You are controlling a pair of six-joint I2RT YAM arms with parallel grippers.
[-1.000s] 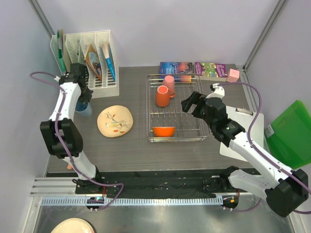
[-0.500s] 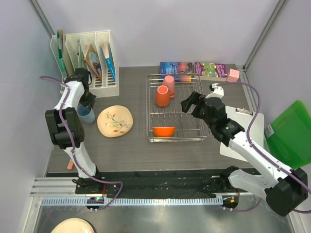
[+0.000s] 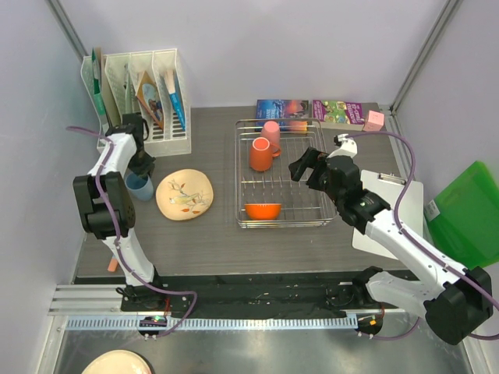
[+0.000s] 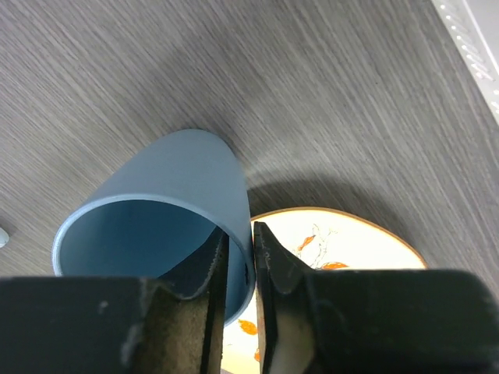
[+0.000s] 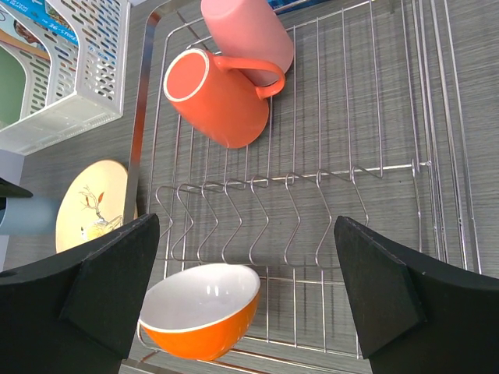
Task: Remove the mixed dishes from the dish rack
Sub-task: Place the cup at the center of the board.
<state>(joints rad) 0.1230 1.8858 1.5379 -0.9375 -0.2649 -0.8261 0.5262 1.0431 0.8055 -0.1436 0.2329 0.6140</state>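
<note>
Top external view: the dish rack (image 3: pixel 238 173) sits on the right half of the surface (image 3: pixel 210 241), toward the far edge. It holds three dishes. The pink cup (image 3: pixel 270 132) is in its far left part. The orange mug (image 3: pixel 260 155) is just in front of that cup, and in the right wrist view its handle touches the cup while its base is turned toward the rack's left side. The orange bowl (image 3: pixel 263 210) is tipped in the near left corner with its white inside showing.

Two dishes are out of the rack, on the left half of the surface. The floral plate (image 3: pixel 184 195) lies flat, well apart from the rack. The light blue cup (image 3: pixel 139 186) stands just beside the plate, near the left edge, in front of the white file organiser (image 3: pixel 148 101).

The left fingers (image 4: pixel 282 312) straddle the cup's wall at the rim, one inside and one outside, with only a narrow gap between them. Whether they press on the wall I cannot tell.

The right fingers (image 5: pixel 109 288) are spread wide and hold nothing. They hang above the rack's right side, with the bowl below the left one.
</note>
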